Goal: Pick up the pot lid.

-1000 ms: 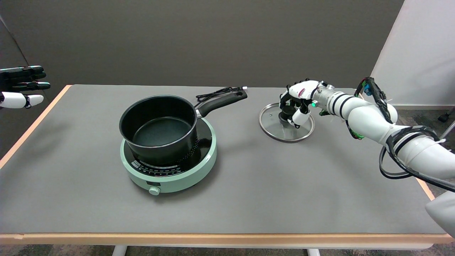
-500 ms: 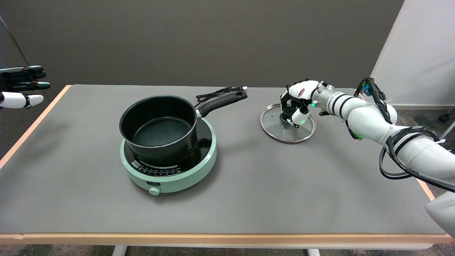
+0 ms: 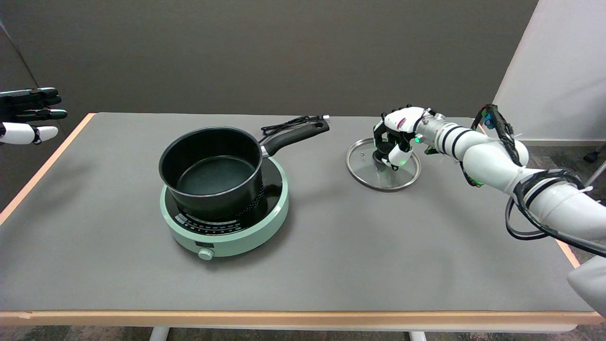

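- The right hand (image 3: 396, 137) covers the knob of the lid (image 3: 383, 164), so the knob shows only as a dark lump between the curled fingers (image 3: 396, 155); the hand grips it from above.
- The lid still rests flat on the worktop (image 3: 331, 246).
- The right arm is cut off at the picture's lower right edge, with black cables looped round it.
- The lid is a round glass disc with a bright metal rim and a small vent hole near its left side. It sits to the right of the pot (image 3: 213, 170), well apart from it, near the far right part of the worktop.
- The pot is black, open and has nothing in it, with a long black handle (image 3: 296, 136) pointing toward the lid.
- The pot stands on a round pale green hotplate (image 3: 227, 227) with a knob at its front.
- A black cord (image 3: 289, 124) lies coiled just behind the pot handle.
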`<action>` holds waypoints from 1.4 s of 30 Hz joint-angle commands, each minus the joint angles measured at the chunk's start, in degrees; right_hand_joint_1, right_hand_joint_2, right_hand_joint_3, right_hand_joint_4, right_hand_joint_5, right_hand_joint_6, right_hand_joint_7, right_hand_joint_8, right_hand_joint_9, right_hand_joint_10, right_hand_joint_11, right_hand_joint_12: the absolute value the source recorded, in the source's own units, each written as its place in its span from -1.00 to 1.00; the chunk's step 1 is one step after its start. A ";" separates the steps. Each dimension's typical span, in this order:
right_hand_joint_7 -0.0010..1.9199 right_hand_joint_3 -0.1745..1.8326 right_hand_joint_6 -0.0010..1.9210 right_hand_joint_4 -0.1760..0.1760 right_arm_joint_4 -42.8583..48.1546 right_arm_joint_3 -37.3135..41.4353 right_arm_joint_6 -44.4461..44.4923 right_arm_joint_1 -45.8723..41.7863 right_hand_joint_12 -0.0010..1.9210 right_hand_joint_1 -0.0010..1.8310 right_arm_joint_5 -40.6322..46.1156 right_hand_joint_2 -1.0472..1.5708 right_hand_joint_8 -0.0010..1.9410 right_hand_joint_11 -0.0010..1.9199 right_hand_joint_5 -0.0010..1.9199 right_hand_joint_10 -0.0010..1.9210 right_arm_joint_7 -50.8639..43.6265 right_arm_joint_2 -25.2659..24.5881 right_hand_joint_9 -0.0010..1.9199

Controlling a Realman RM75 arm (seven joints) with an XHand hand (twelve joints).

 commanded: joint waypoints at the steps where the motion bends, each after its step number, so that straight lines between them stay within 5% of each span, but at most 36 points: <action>1: -0.06 -0.28 0.23 1.00 0.35 -0.10 0.91 -0.38 0.03 0.01 -0.07 0.51 -0.35 -0.42 -0.24 -0.18 -0.26 0.06 -0.11; 2: -0.06 -0.51 0.45 1.00 0.37 -0.10 1.05 -0.47 0.02 -0.01 -0.07 0.63 -0.31 -0.41 -0.24 -0.16 -0.26 0.09 -0.12; 16: -0.04 -0.53 0.40 1.00 -0.03 -0.10 1.07 -0.49 0.08 0.01 -0.07 0.63 -0.33 -0.42 -0.21 -0.17 -0.02 0.09 -0.10; 18: 0.00 -0.63 0.48 -0.14 -0.03 -0.10 1.07 -0.49 0.08 0.30 -0.07 0.63 0.04 -0.41 -0.23 -0.15 -0.02 0.09 -0.10; 21: 0.00 -0.63 0.48 -0.14 -0.03 -0.10 1.07 -0.49 0.09 0.30 -0.07 0.63 0.04 -0.41 -0.23 -0.14 -0.10 0.17 -0.09; 22: -0.02 -0.60 0.31 0.23 -0.03 -0.10 1.07 -0.44 0.08 0.36 -0.07 0.61 0.09 -0.41 -0.24 -0.15 -0.10 0.17 -0.09; 23: -0.05 -0.54 -0.04 1.00 -0.03 -0.10 1.07 -0.41 0.06 0.48 -0.07 0.56 0.19 -0.41 -0.25 -0.16 -0.15 0.17 -0.10; 42: -0.04 -0.48 0.00 1.00 0.11 -0.10 1.79 -0.41 0.11 0.48 -0.07 0.54 0.21 -0.36 -0.23 -0.08 0.14 0.54 -0.08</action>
